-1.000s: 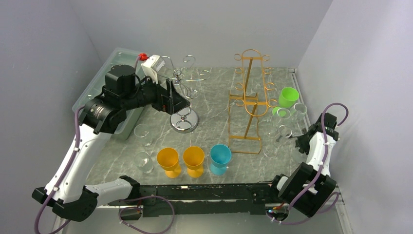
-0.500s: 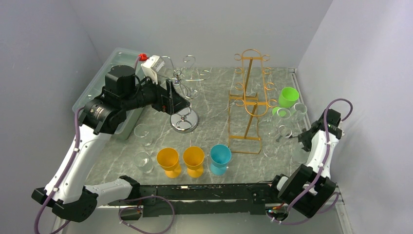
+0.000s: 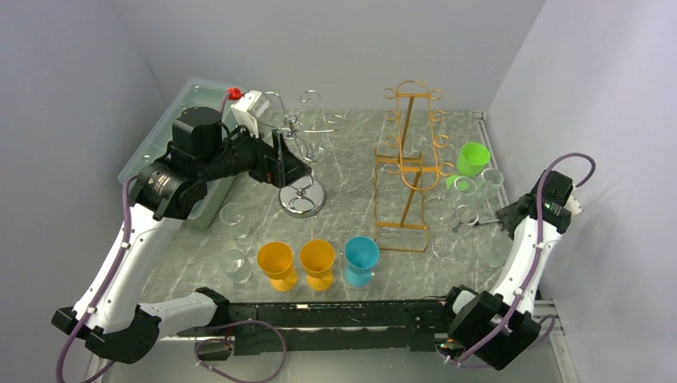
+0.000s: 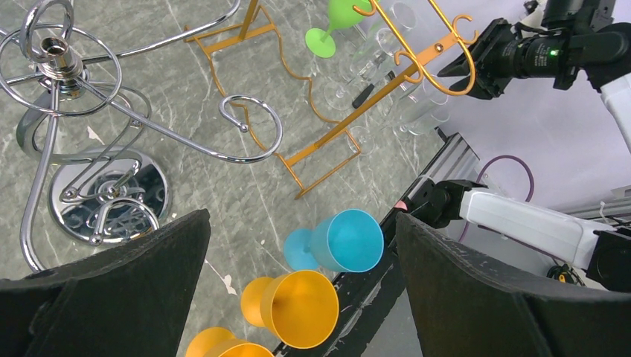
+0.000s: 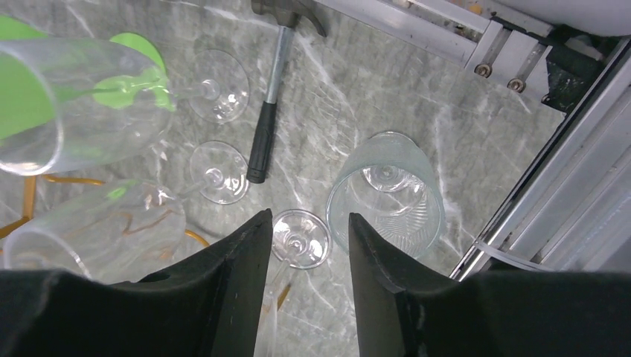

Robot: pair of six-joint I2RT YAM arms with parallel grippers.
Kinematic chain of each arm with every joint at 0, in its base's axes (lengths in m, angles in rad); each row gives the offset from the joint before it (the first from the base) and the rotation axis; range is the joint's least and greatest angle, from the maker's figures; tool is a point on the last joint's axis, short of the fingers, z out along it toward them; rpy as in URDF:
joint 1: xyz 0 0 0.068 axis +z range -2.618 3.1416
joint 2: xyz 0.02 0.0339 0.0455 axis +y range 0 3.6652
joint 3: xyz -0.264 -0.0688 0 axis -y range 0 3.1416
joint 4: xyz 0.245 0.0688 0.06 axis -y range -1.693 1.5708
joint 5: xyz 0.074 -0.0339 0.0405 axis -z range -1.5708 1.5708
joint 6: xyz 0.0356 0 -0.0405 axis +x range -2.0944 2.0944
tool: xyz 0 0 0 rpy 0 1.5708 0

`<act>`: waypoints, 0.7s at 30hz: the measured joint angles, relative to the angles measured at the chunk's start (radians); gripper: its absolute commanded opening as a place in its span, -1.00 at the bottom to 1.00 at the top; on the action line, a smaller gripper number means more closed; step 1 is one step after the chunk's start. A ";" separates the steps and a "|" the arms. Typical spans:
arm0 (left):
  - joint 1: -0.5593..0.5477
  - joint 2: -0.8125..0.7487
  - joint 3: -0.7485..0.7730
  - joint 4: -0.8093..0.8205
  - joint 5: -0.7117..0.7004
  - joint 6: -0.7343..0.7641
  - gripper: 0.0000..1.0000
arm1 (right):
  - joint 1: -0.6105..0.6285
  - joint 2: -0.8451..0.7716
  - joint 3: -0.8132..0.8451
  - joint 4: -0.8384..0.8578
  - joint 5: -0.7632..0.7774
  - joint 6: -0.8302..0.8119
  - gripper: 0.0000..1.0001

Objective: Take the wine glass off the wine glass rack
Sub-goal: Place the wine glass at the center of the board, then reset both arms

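Looks like the tail of a set-down. Hovers with the right claw [image 5: 309, 217] half-spread, gripping nothing, above a clear wine glass [image 3: 492, 250] standing upright on the counter [image 3: 351, 183], at 4 o'clock from the gold rack [image 3: 408, 128] and apart from it. Leaves a green wine glass [image 3: 473, 158] and several clear ones standing on the counter at that rack's 3 o'clock side. Holds the left claw [image 4: 301, 223] wide and empty beside the chrome rack [image 3: 302, 197]. Calls next, probably, for a straight lift clear of the rim, then a draw back of the right arm.
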 measured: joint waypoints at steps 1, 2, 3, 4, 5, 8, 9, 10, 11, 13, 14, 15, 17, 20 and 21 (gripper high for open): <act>0.000 0.000 0.000 0.000 0.000 0.000 0.99 | 0.000 -0.006 0.009 -0.006 0.000 -0.001 -0.06; 0.000 0.000 0.000 0.000 0.000 0.000 0.99 | 0.000 -0.013 0.022 -0.016 0.000 -0.001 -0.04; 0.000 0.000 0.000 0.000 0.000 0.000 0.99 | 0.000 -0.019 0.037 -0.026 -0.001 -0.001 -0.02; 0.000 0.000 0.000 0.000 0.000 0.000 0.99 | 0.000 -0.023 0.053 -0.036 -0.002 -0.002 0.00; 0.000 0.000 0.000 0.000 0.000 0.000 0.99 | 0.000 -0.026 0.068 -0.043 -0.002 -0.002 0.02; 0.000 0.000 0.000 -0.001 -0.001 0.000 0.99 | 0.000 -0.035 0.132 -0.061 -0.007 -0.005 0.11; 0.000 0.000 0.000 -0.001 -0.003 0.000 0.99 | 0.000 -0.037 0.157 -0.069 -0.010 -0.007 0.14; 0.000 0.000 0.000 -0.001 -0.004 0.000 0.99 | 0.000 -0.037 0.186 -0.079 -0.013 -0.009 0.17; 0.000 0.000 0.000 -0.001 -0.005 0.000 0.99 | 0.000 -0.037 0.220 -0.089 -0.018 -0.010 0.19; 0.000 0.001 0.000 -0.003 -0.012 0.000 0.99 | 0.000 -0.037 0.285 -0.100 -0.032 -0.015 0.24; 0.000 0.001 0.000 -0.004 -0.013 0.000 0.99 | 0.001 -0.036 0.331 -0.106 -0.040 -0.017 0.26; 0.000 0.002 0.000 -0.005 -0.016 0.000 0.99 | 0.003 -0.035 0.361 -0.108 -0.047 -0.018 0.28; 0.000 0.004 0.001 -0.007 -0.028 0.000 0.99 | 0.011 -0.034 0.427 -0.113 -0.064 -0.019 0.32; 0.000 0.009 0.007 -0.009 -0.050 -0.001 0.99 | 0.042 -0.032 0.503 -0.116 -0.089 -0.015 0.39; 0.000 0.012 0.013 -0.010 -0.058 -0.001 0.99 | 0.063 -0.029 0.526 -0.118 -0.092 -0.013 0.41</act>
